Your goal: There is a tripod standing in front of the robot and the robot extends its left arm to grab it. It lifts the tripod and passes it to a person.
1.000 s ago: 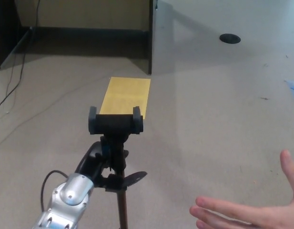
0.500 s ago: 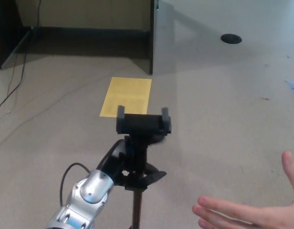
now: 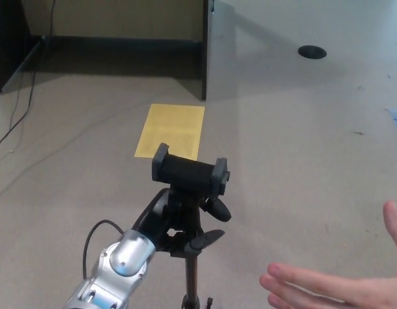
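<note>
Black tripod (image 3: pixel 189 193) is clasped below its head by the left robot hand (image 3: pixel 167 222), near a person's open hand (image 3: pixel 340 280).

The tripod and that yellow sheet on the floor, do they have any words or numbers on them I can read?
None can be read.
Tripod, held by the left hand: plain black, no label or brand showing.
Yellow sheet: only faint marks, too blurred to tell whether they are writing.
Floor and the person's hand: no signs or numbers.
</note>
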